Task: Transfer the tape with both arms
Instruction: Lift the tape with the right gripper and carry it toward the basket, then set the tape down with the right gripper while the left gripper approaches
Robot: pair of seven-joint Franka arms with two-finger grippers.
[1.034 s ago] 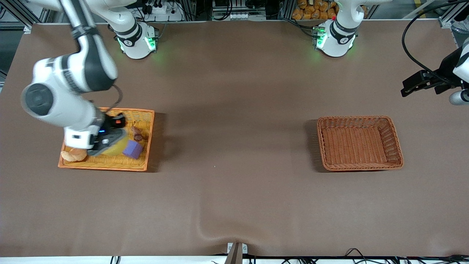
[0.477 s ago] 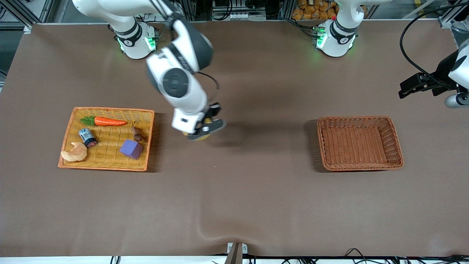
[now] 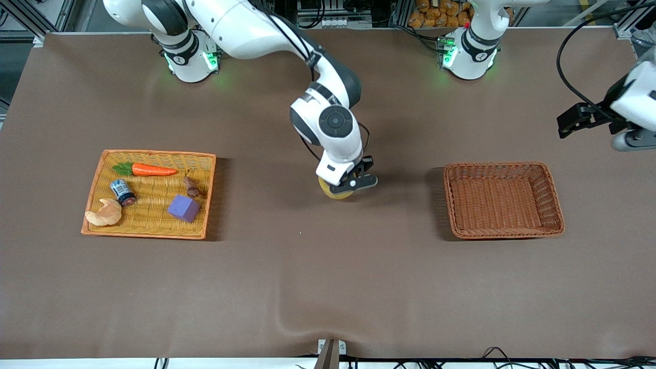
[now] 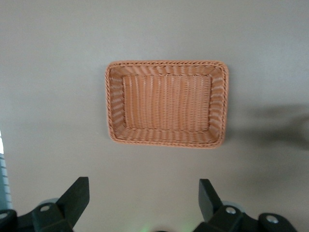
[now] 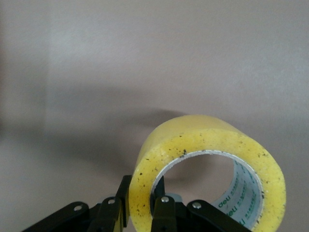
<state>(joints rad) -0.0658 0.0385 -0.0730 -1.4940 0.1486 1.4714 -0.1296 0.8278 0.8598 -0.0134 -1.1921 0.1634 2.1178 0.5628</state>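
The brown counter (image 3: 328, 277) carries an empty wicker basket (image 3: 556, 205) toward the left arm's end and a flat tray (image 3: 154, 230) of small items toward the right arm's end. Between them, the right claw (image 3: 347, 184) hangs over the bare middle, pinching the tape (image 3: 335, 190) through its wall, one finger inside the core. The left claw (image 4: 140, 203) waits spread open, high above the basket. The tape looks light, stiff and smooth-sided; the free part of its rim seems the best place to take it.

In the front view you see only a sliver of the tape (image 3: 335, 191); the right gripper (image 3: 353, 183) covers the rest. In the right wrist view, the roll's lower rim runs off frame. The left gripper (image 4: 142, 205) shows its fingers and part of its body.
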